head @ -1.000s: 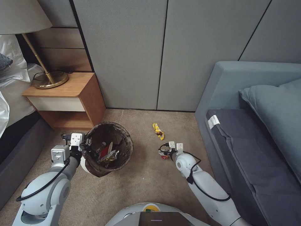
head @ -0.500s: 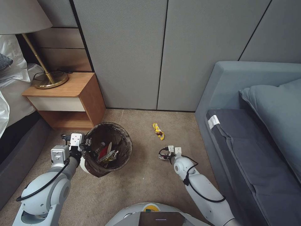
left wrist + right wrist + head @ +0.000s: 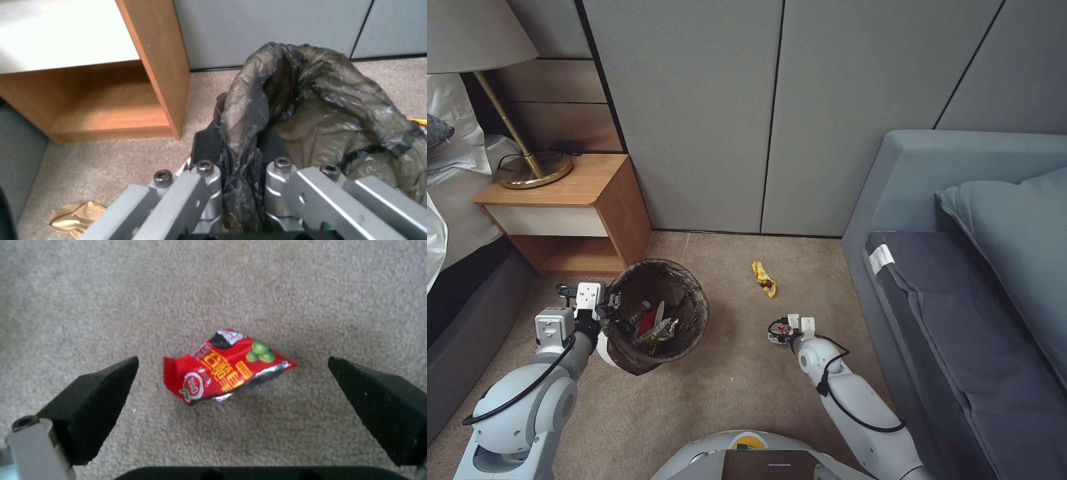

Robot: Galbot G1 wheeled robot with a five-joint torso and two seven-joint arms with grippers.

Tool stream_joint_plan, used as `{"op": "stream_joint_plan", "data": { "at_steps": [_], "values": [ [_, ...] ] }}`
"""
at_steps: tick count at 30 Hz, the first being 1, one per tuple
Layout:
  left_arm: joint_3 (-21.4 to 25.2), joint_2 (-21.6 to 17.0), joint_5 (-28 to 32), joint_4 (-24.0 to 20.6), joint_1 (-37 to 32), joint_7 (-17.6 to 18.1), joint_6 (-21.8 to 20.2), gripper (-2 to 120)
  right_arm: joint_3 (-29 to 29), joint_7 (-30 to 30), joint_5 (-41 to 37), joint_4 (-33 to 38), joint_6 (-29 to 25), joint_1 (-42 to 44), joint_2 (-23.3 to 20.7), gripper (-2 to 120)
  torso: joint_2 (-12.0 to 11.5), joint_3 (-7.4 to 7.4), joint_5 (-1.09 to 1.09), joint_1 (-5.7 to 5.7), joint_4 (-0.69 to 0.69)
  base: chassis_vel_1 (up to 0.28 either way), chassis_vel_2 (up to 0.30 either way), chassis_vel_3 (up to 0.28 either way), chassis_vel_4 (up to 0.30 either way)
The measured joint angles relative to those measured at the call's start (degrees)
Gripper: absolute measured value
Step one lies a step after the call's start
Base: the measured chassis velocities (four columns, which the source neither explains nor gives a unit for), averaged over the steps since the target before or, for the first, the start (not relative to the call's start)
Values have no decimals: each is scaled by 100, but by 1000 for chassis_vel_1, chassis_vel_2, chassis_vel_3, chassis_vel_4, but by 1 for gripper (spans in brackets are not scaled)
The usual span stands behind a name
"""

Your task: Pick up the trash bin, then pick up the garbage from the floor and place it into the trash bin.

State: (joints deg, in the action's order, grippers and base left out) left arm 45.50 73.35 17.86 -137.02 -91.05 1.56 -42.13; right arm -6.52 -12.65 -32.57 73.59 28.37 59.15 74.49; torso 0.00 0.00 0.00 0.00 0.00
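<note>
Change: since a second ago the right gripper [image 3: 780,331] has drawn slightly back toward the robot and now hangs right over the red packet [image 3: 226,366]; the bin [image 3: 657,313] and left gripper [image 3: 607,310] are where they were.
Right gripper: low over the carpet [image 3: 740,387], on the sofa [image 3: 960,320] side of the bin, well apart from it. Its fingers [image 3: 89,406] are spread wide, one on each side of the packet, neither touching it.
Red packet: flat on the carpet between the two pads, slightly crumpled, printed face up. In the wrist view its long axis runs slantwise across the gap between the pads; the end with green peas points toward one pad, the end with the round logo toward the other.
Left gripper: at the bin's rim on the nightstand [image 3: 570,200] side, fingers pinching the liner [image 3: 285,110] and rim between them.
Bin: upright, just in front of the nightstand's open corner, mouth up. Inside lie a small clear bottle, a white piece and a yellow-brown wrapper.
Yellow wrapper [image 3: 764,278]: on the carpet beyond the right gripper, toward the wall, farther from the bin than from the gripper; long axis runs roughly from the wall toward the robot.
Tan paper [image 3: 75,216]: crumpled on the carpet near the left gripper, seen in the left wrist view.
</note>
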Motion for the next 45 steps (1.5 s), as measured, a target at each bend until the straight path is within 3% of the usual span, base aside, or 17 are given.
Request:
{"op": "stream_joint_plan", "data": {
  "at_steps": [26,42,45],
  "values": [
    [-13,2,-5,7,-7,-15,0,7,127,164,235,-925,-144,-464,194,100,1,-1,-3,-1,-1,0,0,0,0],
    [-4,-17,-5,25,12,-32,0,7,73,211,428,-1126,-220,-368,330,100,2,-1,-1,-1,2,0,0,0,0],
    [-4,-18,-2,41,30,-36,0,7,30,216,443,-1046,-222,-214,342,93,2,-1,-1,-1,1,0,0,0,0]
  ]
}}
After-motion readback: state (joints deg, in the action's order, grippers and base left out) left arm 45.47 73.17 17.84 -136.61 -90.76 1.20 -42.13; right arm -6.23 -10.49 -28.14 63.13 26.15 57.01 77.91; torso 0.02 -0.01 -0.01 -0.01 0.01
